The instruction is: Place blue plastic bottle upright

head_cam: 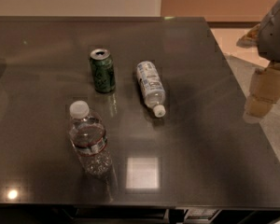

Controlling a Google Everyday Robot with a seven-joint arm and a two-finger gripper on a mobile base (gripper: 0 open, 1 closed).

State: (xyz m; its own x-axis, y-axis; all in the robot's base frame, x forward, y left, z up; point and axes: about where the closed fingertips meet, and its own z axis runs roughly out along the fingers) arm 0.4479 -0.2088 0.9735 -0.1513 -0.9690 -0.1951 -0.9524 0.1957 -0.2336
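Reaching phase, by my read: nothing grasped yet. Blue plastic bottle (150, 86) lies on its side near the middle of the tabletop (214, 162). Its white cap points toward the near edge and slightly right, base toward the far edge. Pincer (263, 94) hangs past the tabletop's right edge, well apart from the bottle, below a grey arm housing (275, 29). The pincer is wide open.

Neighbours: green can (102, 70) upright just left of the bottle, not touching. Wider clear bottle (88, 141) upright toward front-left, white cap, red-edged label band.

Next move, as I judge it: bring the pincer in from the right and over the bottle, then align across the body, whose long axis runs roughly far-to-near. Close on the label section, lift, rotate cap-up, set down on the base. It's round and light and will probably roll if nudged, so come from above, not sideways. Keep clear of the can.

Labels: bottle wrap is white with blue print, text unreadable. Can is green-patterned, no brand legible. Red-edged band: nothing readable.
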